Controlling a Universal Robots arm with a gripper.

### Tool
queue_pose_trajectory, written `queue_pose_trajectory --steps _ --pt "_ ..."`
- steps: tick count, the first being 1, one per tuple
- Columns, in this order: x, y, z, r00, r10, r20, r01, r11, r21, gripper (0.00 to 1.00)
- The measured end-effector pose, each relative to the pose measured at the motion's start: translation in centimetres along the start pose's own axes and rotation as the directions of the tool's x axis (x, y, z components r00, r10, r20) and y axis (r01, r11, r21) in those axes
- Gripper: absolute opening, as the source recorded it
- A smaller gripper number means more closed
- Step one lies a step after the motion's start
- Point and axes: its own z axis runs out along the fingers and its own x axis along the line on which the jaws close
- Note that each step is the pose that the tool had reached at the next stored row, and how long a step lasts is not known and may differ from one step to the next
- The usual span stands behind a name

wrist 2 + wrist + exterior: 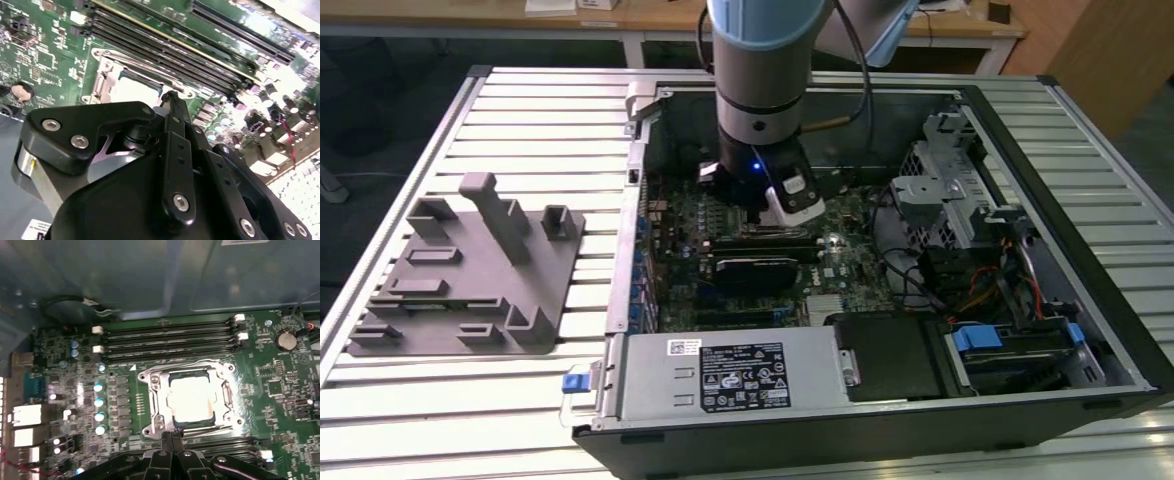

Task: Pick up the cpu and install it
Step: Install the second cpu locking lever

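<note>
The cpu [192, 397], a pale square metal plate, lies flat inside the socket frame [150, 400] on the green motherboard [280, 390]. In the second wrist view part of the cpu [135, 91] shows just beyond the black fingertips. My gripper [170, 436] is shut, its two fingers pressed together with nothing between them, and its tip [170, 96] sits at the edge of the socket beside the cpu. In the exterior view the arm reaches down into the open computer case, with the gripper [755, 218] low over the motherboard [747, 275].
A grey plastic fixture block [467, 270] stands on the slatted table at the exterior view's left. Inside the case are a power supply [720, 375], a drive cage [947, 190] and cables [981, 290]. Memory slots [170, 337] run beside the socket.
</note>
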Motion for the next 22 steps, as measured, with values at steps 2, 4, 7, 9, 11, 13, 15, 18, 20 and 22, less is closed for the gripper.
queue_pose_trajectory --steps 2,4,7,9,11,13,15,18,20,22 --pt "-0.32 0.29 0.09 1.0 0.0 0.0008 0.0 1.0 0.0082 0.11" --pt "-0.63 0.59 0.19 1.0 -0.001 0.0018 0.001 0.9999 0.0164 0.11" --pt "-1.06 1.09 0.33 1.0 -0.001 0.0029 0.001 0.9996 0.0294 0.11" --pt "-1.28 1.47 0.45 1.0 -0.002 0.0039 0.002 0.9993 0.0373 0.11" --pt "-1.49 1.85 0.55 1.0 -0.002 0.0047 0.002 0.9989 0.0461 0.11" --pt "-1.65 2.25 0.66 1.0 -0.003 0.0055 0.002 0.9985 0.0548 0.11" --pt "-1.8 2.61 0.76 1.0 -0.003 0.0064 0.003 0.998 0.0639 0.11" --pt "-2.08 3.07 0.89 1.0 -0.004 0.0077 0.003 0.997 0.0771 0.11" --pt "-2.27 3.38 0.98 1.0 -0.004 0.0086 0.004 0.9964 0.0848 0.11" --pt "-2.45 3.68 1.06 0.9999 -0.005 0.0093 0.004 0.9957 0.093 0.11"
